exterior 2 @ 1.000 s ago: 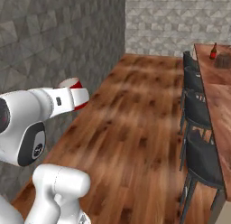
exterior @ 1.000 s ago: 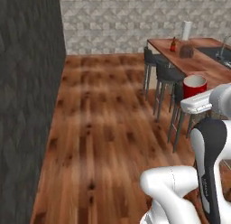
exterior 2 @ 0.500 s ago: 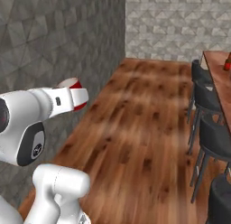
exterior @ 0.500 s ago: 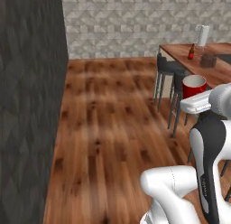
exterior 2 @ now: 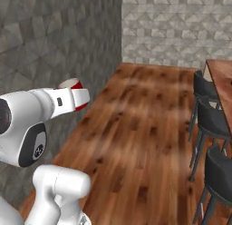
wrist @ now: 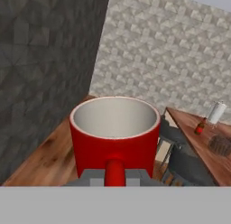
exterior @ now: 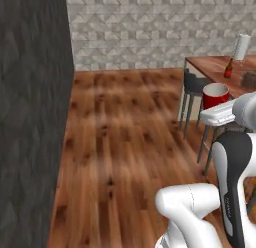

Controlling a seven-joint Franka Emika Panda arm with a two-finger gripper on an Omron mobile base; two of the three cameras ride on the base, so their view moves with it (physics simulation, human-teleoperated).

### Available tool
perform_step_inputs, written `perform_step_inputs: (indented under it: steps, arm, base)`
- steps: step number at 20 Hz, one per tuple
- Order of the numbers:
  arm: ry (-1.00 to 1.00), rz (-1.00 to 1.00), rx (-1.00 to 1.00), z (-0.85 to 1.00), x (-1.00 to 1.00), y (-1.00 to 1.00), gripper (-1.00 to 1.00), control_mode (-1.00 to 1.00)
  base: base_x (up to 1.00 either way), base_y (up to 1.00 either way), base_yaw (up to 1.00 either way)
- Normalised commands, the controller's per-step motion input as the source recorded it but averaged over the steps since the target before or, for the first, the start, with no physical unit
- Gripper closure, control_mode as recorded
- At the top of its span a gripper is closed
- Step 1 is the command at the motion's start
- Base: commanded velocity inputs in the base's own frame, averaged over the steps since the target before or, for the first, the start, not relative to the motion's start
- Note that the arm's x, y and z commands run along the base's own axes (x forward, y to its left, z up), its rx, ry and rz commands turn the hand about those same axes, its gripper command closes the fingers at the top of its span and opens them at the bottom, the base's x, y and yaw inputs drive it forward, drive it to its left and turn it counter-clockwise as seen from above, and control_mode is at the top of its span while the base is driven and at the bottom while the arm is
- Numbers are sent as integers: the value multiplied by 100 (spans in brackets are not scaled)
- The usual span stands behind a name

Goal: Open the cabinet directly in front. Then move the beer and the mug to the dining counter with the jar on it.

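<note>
Your gripper [wrist: 115, 177] was clamped shut on the mug [wrist: 115, 133] by its handle, the red cup upright with its pale inside showing, carried above the wood floor [exterior: 125, 142]. Beyond it, at about four o'clock in the hand view, dark stools [wrist: 187, 166] stood along the dining counter [wrist: 198, 146]. Farther along that top you had the beer [wrist: 200, 126] standing upright, the jar [wrist: 221, 145] near it, and a white paper-towel roll [wrist: 216, 112] behind them by the stone wall [wrist: 171, 60].

Likely home kitchen-diner: wood counter [exterior: 215, 65], bar stools [exterior 2: 210, 124], plank floor [exterior: 125, 137].
</note>
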Motion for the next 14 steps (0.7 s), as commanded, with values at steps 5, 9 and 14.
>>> perform_step_inputs:
  steps: [5, 9, 14]
  arm:
    - [0, 0, 0, 0, 0, 0, 100, 100]
    - [0, 0, 0, 0, 0, 0, 100, 100]
    - [0, 0, 0, 0, 0, 0, 100, 100]
  base:
    - [100, 14, -8]
    - [100, 21, -18]
    - [100, 34, -28]
